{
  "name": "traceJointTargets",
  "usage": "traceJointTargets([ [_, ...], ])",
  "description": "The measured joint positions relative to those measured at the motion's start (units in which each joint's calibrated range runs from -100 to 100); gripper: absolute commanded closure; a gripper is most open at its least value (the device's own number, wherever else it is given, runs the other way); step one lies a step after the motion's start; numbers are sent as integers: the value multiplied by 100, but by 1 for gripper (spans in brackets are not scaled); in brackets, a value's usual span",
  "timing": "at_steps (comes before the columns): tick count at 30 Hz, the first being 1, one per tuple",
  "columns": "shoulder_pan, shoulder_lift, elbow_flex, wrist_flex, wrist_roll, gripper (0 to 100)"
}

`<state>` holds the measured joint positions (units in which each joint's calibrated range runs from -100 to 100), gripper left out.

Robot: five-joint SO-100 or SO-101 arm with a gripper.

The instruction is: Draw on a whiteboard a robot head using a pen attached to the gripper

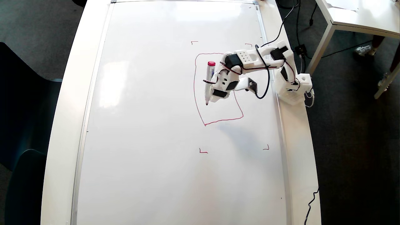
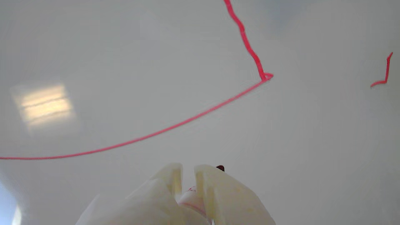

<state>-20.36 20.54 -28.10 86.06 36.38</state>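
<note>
The whiteboard [image 1: 150,125] fills the table top, and in the wrist view the whiteboard [image 2: 125,62] is all the background. The robot head [image 1: 194,90] is a red rounded outline; the arm hides its upper right. In the wrist view that robot head [image 2: 187,118] line bends at a corner. My gripper [image 1: 215,97] reaches in from the right, inside the outline. The pen [image 1: 208,82] lies along its left side, red cap up. The dark tip sits just right of the outline's left side; contact with the board is unclear. In the wrist view the gripper [image 2: 187,175] is shut around the pen [image 2: 220,167], whose tip peeks out.
Small red corner marks [image 1: 203,152] [image 2: 382,75] sit around the drawing. The arm's base [image 1: 292,90] stands on the white table rim at the right, with black cables [image 1: 265,81]. A separate white table [image 1: 359,15] and someone's feet [image 1: 364,50] are at top right. Dark chairs [image 1: 18,125] stand at the left.
</note>
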Motion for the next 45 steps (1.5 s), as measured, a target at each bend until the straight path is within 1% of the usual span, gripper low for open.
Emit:
traceJointTargets([
  [3,166,-407,429,279,42,99],
  [4,204,-508,585,169,42,99],
  [5,241,-669,895,152,42,99],
  [6,271,-923,1562,101,42,99],
  [11,415,-1415,3134,-600,42,99],
  [16,505,-1567,3828,-1047,53,99],
  [25,581,-1576,3883,-1098,53,99],
  [36,588,-1415,3883,-1453,53,99],
  [45,588,-1321,3883,-1461,53,99],
])
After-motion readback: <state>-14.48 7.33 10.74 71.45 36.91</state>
